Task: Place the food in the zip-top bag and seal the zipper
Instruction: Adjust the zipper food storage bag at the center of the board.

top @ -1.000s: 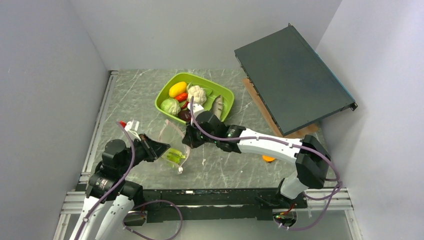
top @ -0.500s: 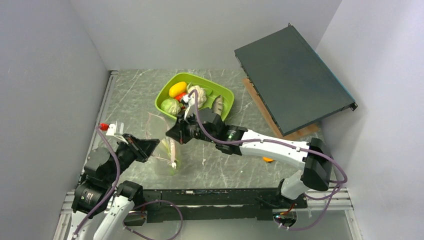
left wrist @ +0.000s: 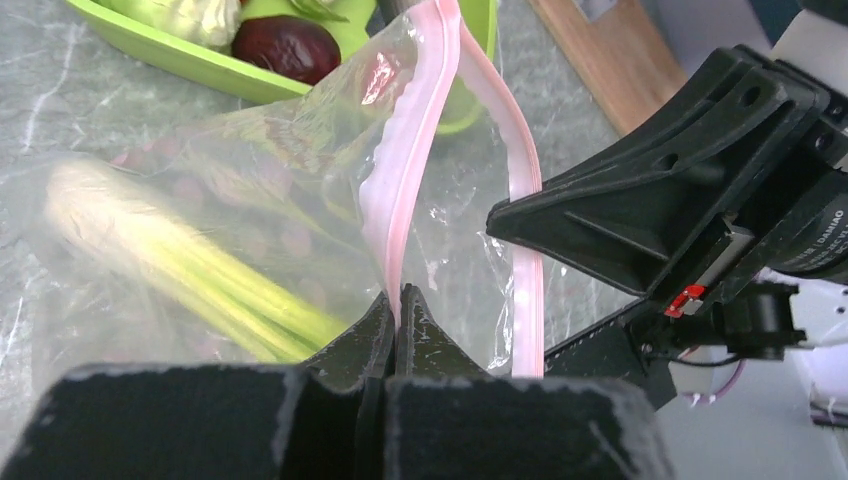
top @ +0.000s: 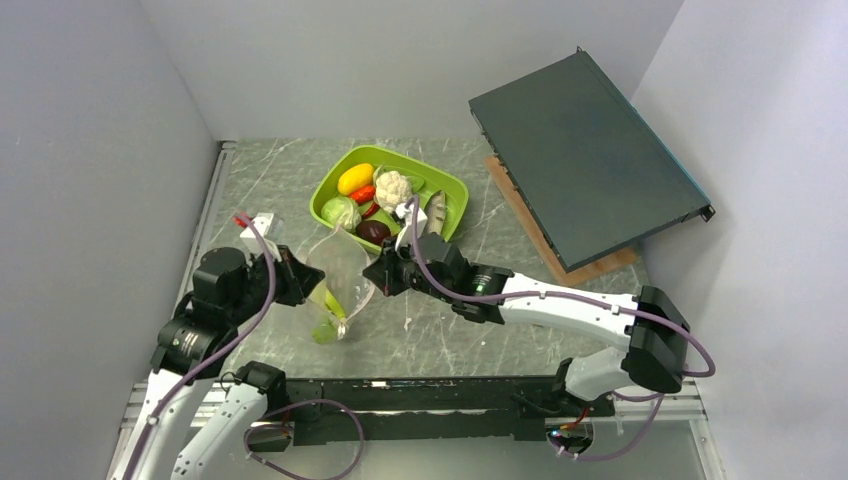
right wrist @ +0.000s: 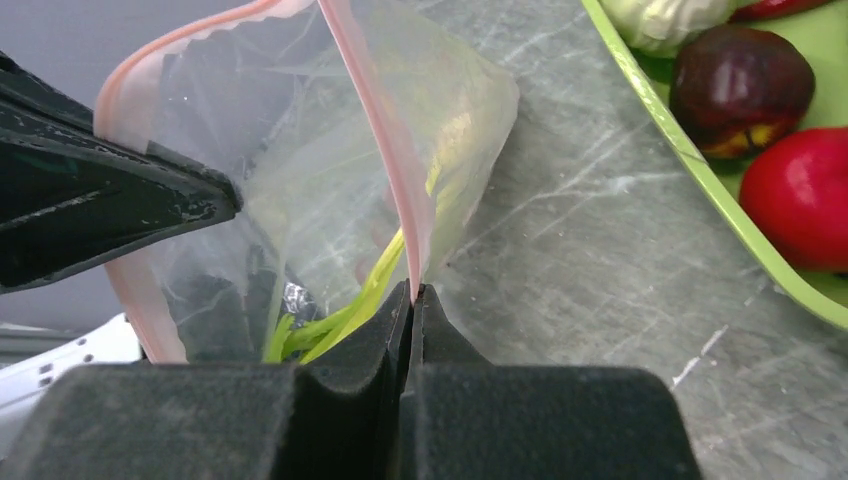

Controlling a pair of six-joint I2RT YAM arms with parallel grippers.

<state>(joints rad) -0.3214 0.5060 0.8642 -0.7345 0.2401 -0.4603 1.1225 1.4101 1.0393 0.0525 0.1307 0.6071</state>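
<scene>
Two grippers, both shut tight on the zip-top bag. Left gripper pinches one pink zipper strip, right gripper the opposite strip. The mouth is spread between them and the bag hangs below. Pale leafy stalk is inside, under the left gripper. Remaining food sits in the green tray, just beyond the right gripper.

Film looks thin, light, crinkly and slippery, so it likely collapses if either side lets go. The zipper strip is the only stiffish part; grip there, not the film. Toys look light and rigid, and the round ones may roll.
</scene>
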